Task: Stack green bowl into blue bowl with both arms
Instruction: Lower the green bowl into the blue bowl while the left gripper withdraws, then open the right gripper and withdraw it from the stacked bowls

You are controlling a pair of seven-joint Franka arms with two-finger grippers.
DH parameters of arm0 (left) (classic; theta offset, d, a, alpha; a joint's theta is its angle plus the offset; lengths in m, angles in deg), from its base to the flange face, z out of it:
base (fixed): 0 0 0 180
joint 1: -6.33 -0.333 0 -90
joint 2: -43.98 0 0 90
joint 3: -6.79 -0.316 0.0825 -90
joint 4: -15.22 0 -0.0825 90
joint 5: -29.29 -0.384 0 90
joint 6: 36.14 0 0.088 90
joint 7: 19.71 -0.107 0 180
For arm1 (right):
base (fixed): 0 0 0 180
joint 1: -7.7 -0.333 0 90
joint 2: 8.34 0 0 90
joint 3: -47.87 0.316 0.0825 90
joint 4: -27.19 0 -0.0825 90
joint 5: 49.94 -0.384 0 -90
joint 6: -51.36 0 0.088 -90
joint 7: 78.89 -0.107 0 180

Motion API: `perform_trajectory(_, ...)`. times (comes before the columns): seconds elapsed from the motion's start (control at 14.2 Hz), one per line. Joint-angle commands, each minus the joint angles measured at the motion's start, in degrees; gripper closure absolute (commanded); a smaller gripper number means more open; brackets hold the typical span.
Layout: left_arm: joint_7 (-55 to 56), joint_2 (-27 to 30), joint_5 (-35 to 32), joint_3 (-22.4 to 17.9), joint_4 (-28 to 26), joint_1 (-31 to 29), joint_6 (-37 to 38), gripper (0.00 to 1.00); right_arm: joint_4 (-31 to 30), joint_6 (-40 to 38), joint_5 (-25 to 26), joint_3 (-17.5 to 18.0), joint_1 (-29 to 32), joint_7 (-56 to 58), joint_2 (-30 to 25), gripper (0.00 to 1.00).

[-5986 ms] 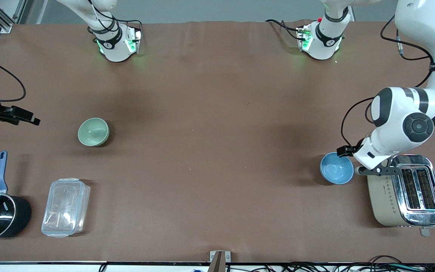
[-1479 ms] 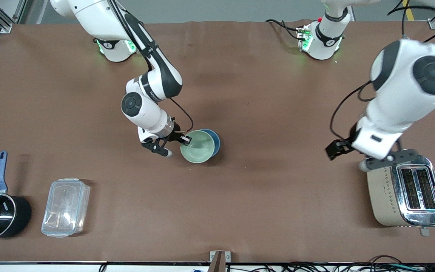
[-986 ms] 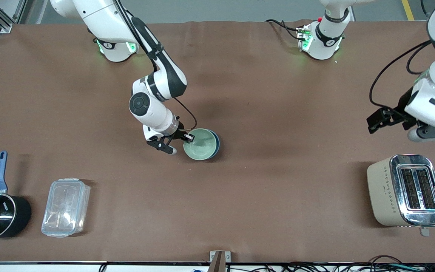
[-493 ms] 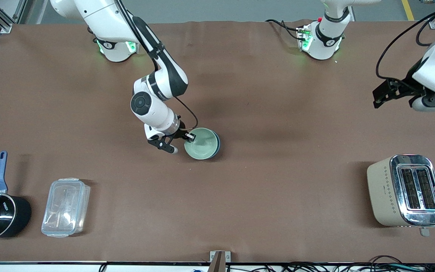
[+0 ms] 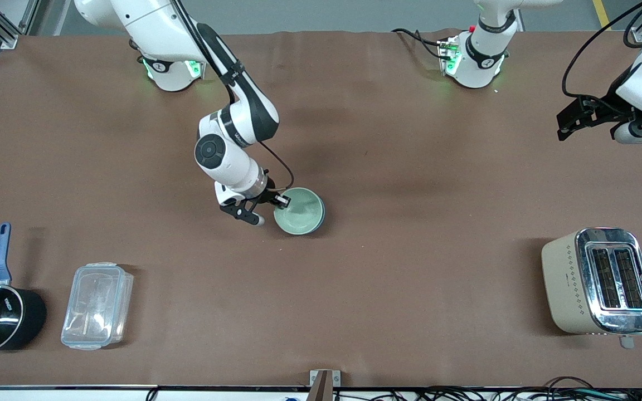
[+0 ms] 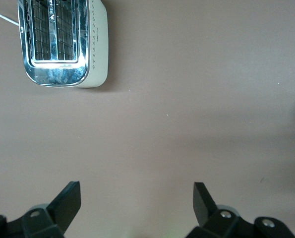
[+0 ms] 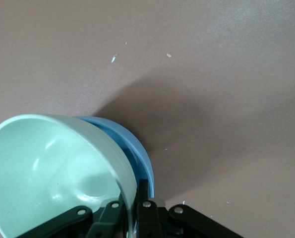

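Mid-table, the right gripper [image 5: 280, 203] pinches the green bowl [image 5: 298, 211] inside the blue bowl [image 7: 137, 148]; the left gripper [image 6: 136, 198] (spread, empty) hangs near the toaster [image 5: 599, 281].

Brown cloth-covered table [image 5: 388, 289] filling the view, grey floor along the top edge, tangle of dark cables [image 5: 521, 394] at the bottom edge

The table [image 5: 388, 267] is plain brown. The green bowl [image 5: 297, 211] is pale mint, the blue bowl [image 7: 140, 148] sky blue. The toaster [image 5: 599, 281] is beige with a dotted pattern and shiny chrome top. The saucepan [image 5: 0, 318] is black with a blue handle. The container [image 5: 97, 305] is clear. Both arms are white with black joints.
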Motion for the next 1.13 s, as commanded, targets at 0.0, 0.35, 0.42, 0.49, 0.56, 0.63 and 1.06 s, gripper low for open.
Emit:
perform_trajectory(0.0,-1.49,1.03,1.0,-0.43,-0.88,-0.08,0.44,0.0,-0.5,0.0,-0.24,-0.41,-0.85,-1.01,-1.0,0.92)
perform_trajectory(0.35,-1.49,0.5,1.96,-0.43,-0.35,-0.08,-0.08,0.0,0.54,0.0,-0.24,-0.41,-1.2,-4.7,-1.35,0.41)
perform_trajectory(0.42,-1.49,0.5,2.05,-0.35,-0.35,0.01,-0.17,0.0,0.55,-0.09,-0.24,-0.5,-1.2,-4.44,-1.7,0.41)
perform_trajectory(0.49,-1.49,0.5,2.05,-0.35,-0.35,0.01,-0.17,0.0,0.46,-0.53,-0.16,-0.59,-1.03,-4.18,-2.83,0.41)
perform_trajectory(0.56,-1.49,0.5,2.05,-0.35,-0.35,0.01,-0.17,0.0,0.55,-3.32,0.02,-0.85,-0.59,-4.09,-4.93,0.41)
perform_trajectory(0.63,-1.49,0.5,2.05,-0.35,-0.26,0.01,-0.17,0.0,0.73,-6.91,0.8,-1.55,0.11,-4.0,-7.04,0.39)
perform_trajectory(1.06,-1.49,0.5,2.14,-0.26,-0.18,0.19,-0.17,0.0,1.25,-24.15,13.89,-13.22,4.42,5.56,-20.93,0.15)
